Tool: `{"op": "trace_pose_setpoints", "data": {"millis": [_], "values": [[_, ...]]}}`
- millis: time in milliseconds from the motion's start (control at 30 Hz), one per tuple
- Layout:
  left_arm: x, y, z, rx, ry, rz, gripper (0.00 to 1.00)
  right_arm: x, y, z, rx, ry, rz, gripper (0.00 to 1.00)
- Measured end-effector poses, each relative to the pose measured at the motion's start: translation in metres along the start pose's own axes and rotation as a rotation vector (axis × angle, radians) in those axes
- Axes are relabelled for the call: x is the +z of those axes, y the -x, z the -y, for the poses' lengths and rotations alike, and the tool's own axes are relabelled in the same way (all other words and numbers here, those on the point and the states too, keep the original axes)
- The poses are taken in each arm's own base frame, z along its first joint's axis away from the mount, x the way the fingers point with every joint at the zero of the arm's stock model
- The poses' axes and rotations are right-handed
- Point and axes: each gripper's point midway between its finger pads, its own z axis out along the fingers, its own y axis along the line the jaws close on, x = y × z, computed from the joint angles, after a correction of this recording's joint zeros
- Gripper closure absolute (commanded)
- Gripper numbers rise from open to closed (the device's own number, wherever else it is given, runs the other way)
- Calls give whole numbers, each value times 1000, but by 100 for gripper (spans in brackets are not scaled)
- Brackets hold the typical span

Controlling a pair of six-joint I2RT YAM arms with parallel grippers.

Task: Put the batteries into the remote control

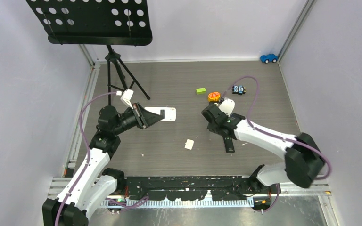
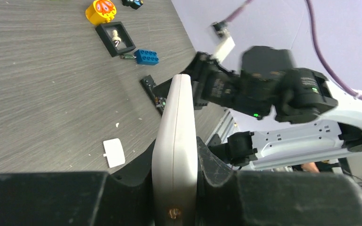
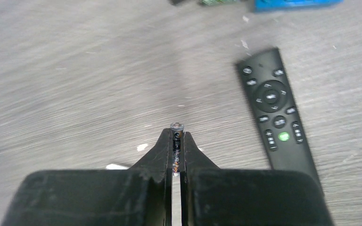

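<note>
Currently my right claw (image 3: 176, 143) is clamped on a slim battery (image 3: 176, 128), lower centre of frame, only its cap protruding. My left claw (image 2: 175, 162) pinches the white remote (image 2: 176, 117) edge-on, centre frame; on so narrow a hold, the battery may pivot or slip when pressed home.
</note>
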Motion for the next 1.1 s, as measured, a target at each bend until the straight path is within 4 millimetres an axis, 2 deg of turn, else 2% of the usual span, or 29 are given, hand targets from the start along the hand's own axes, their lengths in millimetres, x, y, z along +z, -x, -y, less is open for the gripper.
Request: {"op": "trace_pose_setpoints", "data": {"millis": [67, 167, 333, 500, 667, 833, 933, 1100], "values": [[1, -1, 0, -42, -14, 13, 100, -23, 15, -16, 6, 89, 56, 100], [4, 0, 1, -110, -39, 34, 100, -66, 38, -51, 8, 266, 145, 100], [8, 9, 10, -211, -99, 75, 100, -137, 63, -105, -12, 555, 257, 100], [8, 19, 23, -259, -151, 100, 100, -191, 79, -138, -18, 780, 331, 99], [7, 22, 30, -292, -174, 103, 100, -225, 96, -157, -23, 910, 395, 99], [6, 26, 37, -325, -202, 104, 100, -250, 100, -176, -75, 984, 446, 99], [5, 28, 40, -345, -216, 107, 100, -254, 97, -188, -127, 996, 475, 99], [4, 30, 44, -376, -232, 110, 100, -246, 91, -200, -215, 949, 548, 99]]}}
